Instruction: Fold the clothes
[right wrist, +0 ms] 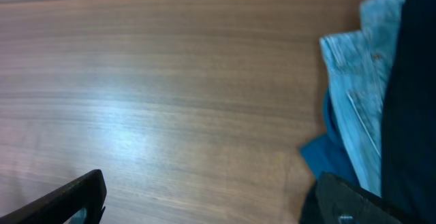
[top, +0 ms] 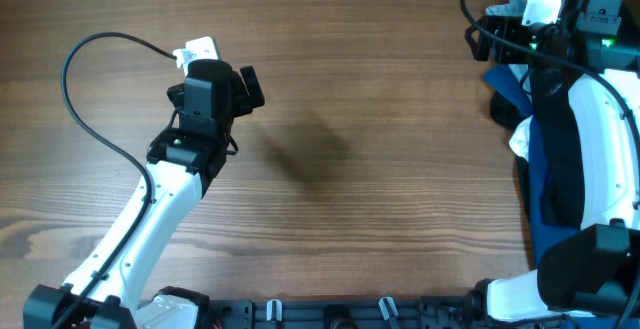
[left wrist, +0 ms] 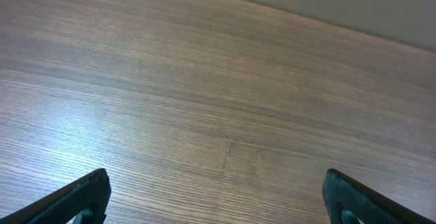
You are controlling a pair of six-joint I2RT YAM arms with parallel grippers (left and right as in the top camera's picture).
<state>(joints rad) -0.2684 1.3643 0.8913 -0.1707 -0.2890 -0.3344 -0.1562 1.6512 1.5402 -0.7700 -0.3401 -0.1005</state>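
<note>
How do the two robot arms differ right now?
The left arm reaches over plain wooden table; the right arm stretches above a pile of clothes at the table's edge. The left fingers face only wood, while the right fingers face light blue jeans and a black garment. Both sets of fingers are open and empty.

Robot lab: wooden table [top: 380, 89], cabled arms [top: 140, 224]

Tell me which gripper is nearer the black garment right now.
Right. The right gripper hangs open with the black garment just beside one finger. The left gripper hangs open over bare table, far across from it.
</note>
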